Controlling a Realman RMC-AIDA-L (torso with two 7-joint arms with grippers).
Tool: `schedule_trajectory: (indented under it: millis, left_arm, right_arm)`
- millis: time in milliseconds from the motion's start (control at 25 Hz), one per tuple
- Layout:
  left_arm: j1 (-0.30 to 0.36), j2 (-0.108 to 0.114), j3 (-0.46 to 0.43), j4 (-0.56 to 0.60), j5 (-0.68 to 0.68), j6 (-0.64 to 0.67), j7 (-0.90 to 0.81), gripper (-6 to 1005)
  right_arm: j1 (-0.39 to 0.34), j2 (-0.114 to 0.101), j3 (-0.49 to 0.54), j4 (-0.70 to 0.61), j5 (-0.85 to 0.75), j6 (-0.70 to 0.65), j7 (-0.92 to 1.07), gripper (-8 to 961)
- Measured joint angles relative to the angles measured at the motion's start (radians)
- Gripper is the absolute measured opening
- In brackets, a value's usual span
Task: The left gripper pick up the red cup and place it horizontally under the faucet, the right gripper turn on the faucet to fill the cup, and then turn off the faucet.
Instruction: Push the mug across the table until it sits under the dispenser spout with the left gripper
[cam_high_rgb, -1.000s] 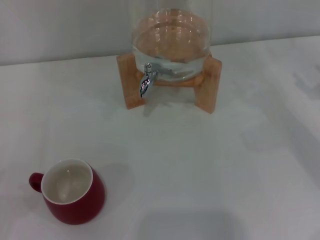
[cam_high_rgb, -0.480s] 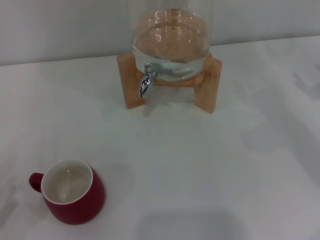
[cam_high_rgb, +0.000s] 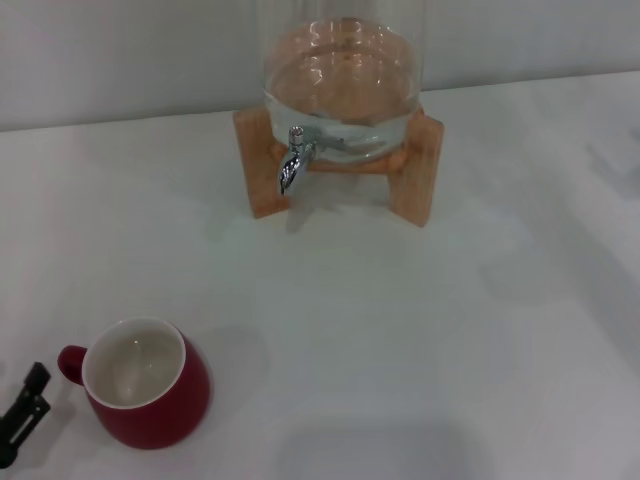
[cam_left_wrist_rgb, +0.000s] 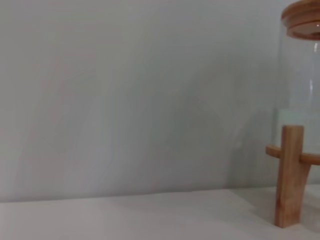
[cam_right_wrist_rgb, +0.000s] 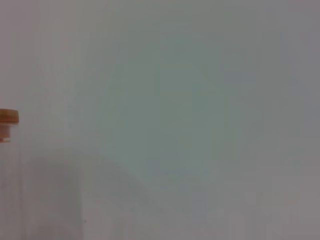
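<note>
The red cup (cam_high_rgb: 148, 397) stands upright on the white table at the front left in the head view, white inside, its handle pointing left. The black tip of my left gripper (cam_high_rgb: 24, 407) shows at the front left edge, just left of the cup's handle and apart from it. The chrome faucet (cam_high_rgb: 293, 160) sticks out of the base of the clear glass jar (cam_high_rgb: 341, 82) at the back centre, spout down, with nothing under it. The right gripper is out of view.
The jar holds water and rests on a wooden stand (cam_high_rgb: 415, 172). One leg of the stand (cam_left_wrist_rgb: 290, 181) and the jar's wooden lid (cam_left_wrist_rgb: 301, 17) show in the left wrist view. A grey wall stands behind the table (cam_high_rgb: 420, 320).
The left gripper's black tip has come into the head view at the front left, beside the cup's handle. The cup, jar and faucet have not moved.
</note>
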Motion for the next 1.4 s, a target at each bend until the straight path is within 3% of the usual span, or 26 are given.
schedule_trajectory:
  millis: [1400]
  left_arm:
    - [-0.046, 0.002, 0.0, -0.037, 0.035, 0.075, 0.063, 890]
  right_arm:
    - [0.012, -0.002, 0.015, 0.003, 0.0, -0.009, -0.002, 796]
